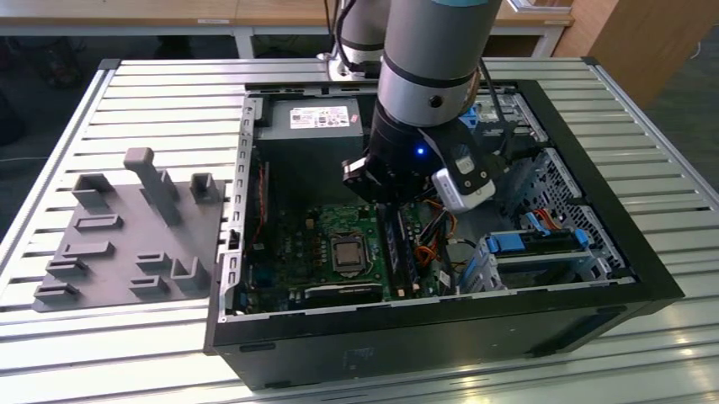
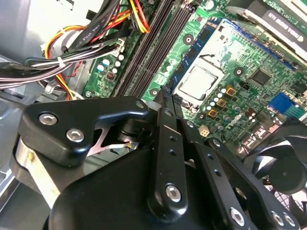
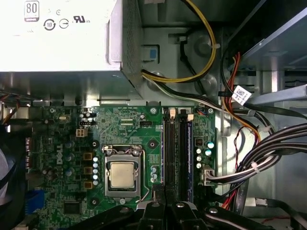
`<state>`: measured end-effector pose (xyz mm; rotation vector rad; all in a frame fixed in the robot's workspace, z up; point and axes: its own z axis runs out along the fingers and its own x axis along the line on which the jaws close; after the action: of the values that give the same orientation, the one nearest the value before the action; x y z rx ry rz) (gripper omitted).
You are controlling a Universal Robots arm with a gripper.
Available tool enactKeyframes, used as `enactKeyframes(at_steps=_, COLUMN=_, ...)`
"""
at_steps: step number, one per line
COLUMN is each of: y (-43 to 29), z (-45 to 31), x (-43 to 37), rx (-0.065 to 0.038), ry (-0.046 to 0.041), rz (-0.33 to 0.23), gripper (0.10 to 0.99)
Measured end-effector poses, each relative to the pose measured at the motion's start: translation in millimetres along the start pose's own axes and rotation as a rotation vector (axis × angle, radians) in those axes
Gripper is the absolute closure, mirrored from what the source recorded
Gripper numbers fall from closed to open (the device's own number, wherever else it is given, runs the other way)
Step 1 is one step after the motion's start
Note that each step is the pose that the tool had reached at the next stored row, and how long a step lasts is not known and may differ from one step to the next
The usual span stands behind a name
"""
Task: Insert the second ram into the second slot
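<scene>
from the exterior view's left: a grey fixture tray (image 1: 124, 231) lies on the slatted table (image 1: 67, 126) beside the open computer case (image 1: 450, 311); inside, the cpu socket (image 1: 346, 251) sits just left of the ram slots (image 1: 396, 248), where the gripper (image 1: 393, 202) hangs low over the motherboard (image 1: 292, 252); its fingers look drawn close together above the slots in the first wrist view, though whether they pinch the second ram cannot be told, since the stick itself is hard to pick out among the dark slots; a tilted or misaligned press could jam the board edge or strain the slot latches; the loose cable bundle (image 3: 259, 158) just beside the slots could snag.
</scene>
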<state>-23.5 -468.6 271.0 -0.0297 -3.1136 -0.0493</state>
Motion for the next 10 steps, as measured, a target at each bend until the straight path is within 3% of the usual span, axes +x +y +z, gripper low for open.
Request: enactKeyframes(at_steps=10, y=-0.2, z=7.1, x=-0.6, rx=0.000, ry=0.0001, rz=0.000, gripper=0.969)
